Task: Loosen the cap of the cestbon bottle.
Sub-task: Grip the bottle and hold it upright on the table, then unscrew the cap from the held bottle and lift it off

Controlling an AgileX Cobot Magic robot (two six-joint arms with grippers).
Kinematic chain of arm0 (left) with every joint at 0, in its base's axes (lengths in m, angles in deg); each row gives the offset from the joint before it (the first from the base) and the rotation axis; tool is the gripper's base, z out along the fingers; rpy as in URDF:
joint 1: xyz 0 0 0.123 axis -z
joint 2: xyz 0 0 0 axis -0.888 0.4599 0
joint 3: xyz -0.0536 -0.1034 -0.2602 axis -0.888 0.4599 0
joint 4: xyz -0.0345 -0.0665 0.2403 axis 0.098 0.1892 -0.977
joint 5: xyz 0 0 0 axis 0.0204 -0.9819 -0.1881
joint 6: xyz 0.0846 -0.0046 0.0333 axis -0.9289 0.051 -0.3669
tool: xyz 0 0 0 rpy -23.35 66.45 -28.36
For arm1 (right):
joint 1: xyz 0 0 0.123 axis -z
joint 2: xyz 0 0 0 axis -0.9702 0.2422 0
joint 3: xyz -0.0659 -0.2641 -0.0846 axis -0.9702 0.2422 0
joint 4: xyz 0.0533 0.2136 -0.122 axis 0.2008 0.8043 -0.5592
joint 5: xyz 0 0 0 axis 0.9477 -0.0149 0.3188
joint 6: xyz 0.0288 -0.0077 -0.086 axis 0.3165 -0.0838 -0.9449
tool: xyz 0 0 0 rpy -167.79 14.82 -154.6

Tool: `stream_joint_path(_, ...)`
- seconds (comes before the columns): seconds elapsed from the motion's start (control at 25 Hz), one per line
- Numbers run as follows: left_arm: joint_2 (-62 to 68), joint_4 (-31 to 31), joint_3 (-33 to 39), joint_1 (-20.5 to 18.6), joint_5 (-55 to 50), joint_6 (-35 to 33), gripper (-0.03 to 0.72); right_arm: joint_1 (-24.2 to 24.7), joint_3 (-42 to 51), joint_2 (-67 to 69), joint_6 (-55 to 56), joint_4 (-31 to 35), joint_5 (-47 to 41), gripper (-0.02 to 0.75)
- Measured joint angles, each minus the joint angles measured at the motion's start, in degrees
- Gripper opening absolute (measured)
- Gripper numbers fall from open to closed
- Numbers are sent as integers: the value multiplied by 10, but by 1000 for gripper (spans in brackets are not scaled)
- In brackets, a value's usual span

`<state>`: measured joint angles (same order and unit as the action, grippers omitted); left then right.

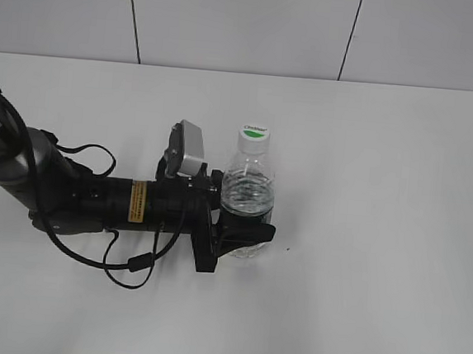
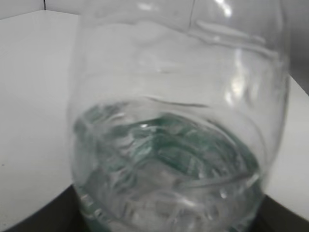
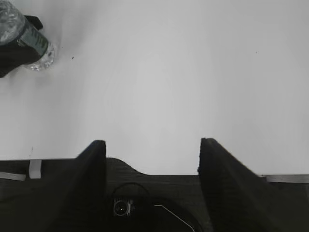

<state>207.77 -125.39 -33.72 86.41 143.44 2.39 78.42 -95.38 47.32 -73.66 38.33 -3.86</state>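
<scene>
The cap (image 1: 255, 133) sits on top of the bottle (image 1: 247, 194), which stands upright mid-tabletop (image 1: 380, 239). The left hand (image 1: 244, 231) is pinching it low around the label, holding it steady. The right hand (image 3: 152, 154) is spread wide, well apart, with nothing between its fingers. The cap points straight up, so it looks like a reach from above.

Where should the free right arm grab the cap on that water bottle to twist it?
Probably take the cap by its round side wall, coming straight down from above. The bottle stands upright with the left gripper clamped low around its labelled body, so the top is clear. The right gripper is open, with its fingers spread wide apart.
</scene>
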Motion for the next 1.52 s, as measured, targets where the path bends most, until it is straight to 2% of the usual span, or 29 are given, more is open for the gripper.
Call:
stream_joint_path(0.24,0,0,0,0,0,-6,405,0,-26,57,1,29,-6,462)
stream_joint_path(0.56,0,-1,0,1,0,-16,405,0,-141,179,10,34,-66,462)
stream_joint_path(0.92,0,-7,0,1,0,-24,405,-7,-270,394,57,63,-74,425)
stream_joint_path(1.16,0,-8,0,1,0,-25,405,-67,-360,512,109,73,-74,421)
stream_joint_path(1.36,0,-8,0,1,0,-25,405,-155,-462,604,156,46,-75,421)
stream_joint_path(1.52,0,-9,-1,1,0,-26,405,-208,-541,676,175,29,-75,421)
